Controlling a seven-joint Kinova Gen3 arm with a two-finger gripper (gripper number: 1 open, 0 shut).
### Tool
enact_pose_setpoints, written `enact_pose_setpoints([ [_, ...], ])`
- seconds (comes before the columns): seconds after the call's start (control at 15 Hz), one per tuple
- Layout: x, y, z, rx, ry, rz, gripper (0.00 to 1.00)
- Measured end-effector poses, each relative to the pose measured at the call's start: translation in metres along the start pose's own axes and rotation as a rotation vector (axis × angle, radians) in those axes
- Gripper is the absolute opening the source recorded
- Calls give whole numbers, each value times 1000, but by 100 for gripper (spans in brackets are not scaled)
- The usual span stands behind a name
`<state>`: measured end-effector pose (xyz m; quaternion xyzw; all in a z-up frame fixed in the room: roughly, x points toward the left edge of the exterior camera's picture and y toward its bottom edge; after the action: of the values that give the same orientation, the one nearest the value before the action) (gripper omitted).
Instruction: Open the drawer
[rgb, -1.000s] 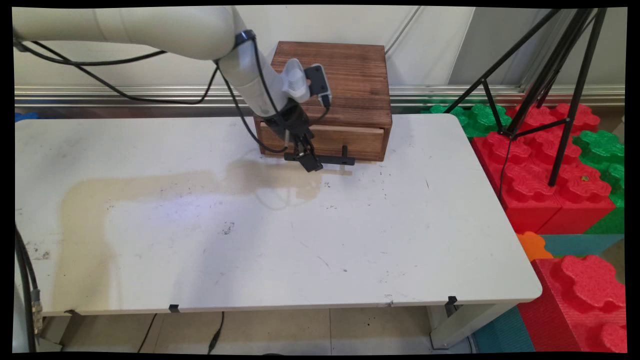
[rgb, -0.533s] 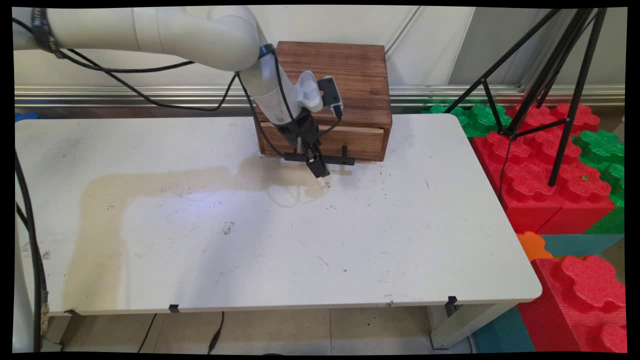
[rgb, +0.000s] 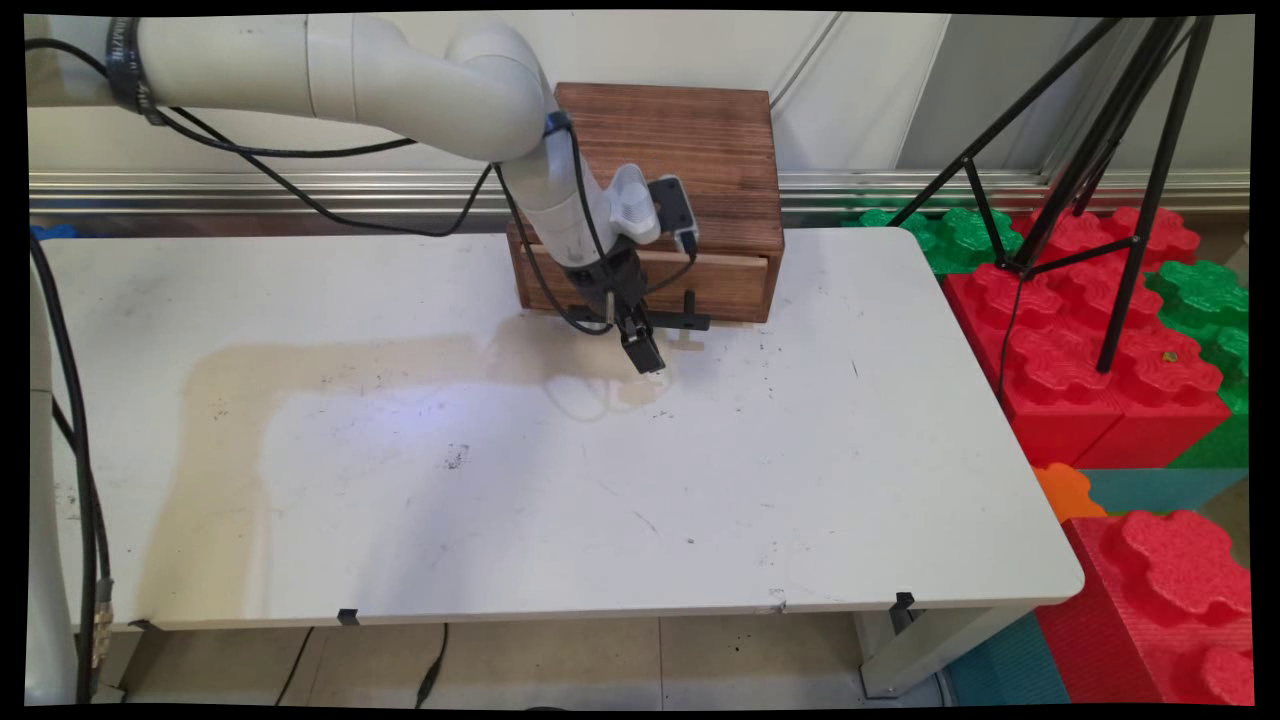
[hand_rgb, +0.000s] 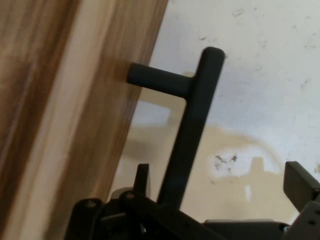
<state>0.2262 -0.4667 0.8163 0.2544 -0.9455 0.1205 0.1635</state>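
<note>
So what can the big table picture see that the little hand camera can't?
Only the main view shows the whole wooden box, the white arm, the black tripod and the red and green blocks. Only the hand view shows the gripper's fingers apart on either side of the handle bar, one beside the drawer front. Both show the black handle, the gripper and the stained table.

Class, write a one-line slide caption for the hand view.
Open gripper straddling the black handle of a wooden drawer, above a stained white table.
</note>
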Motion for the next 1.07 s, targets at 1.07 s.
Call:
enact_pose_setpoints([
  [1.07,11,49,3,-19,-74,-37,100],
])
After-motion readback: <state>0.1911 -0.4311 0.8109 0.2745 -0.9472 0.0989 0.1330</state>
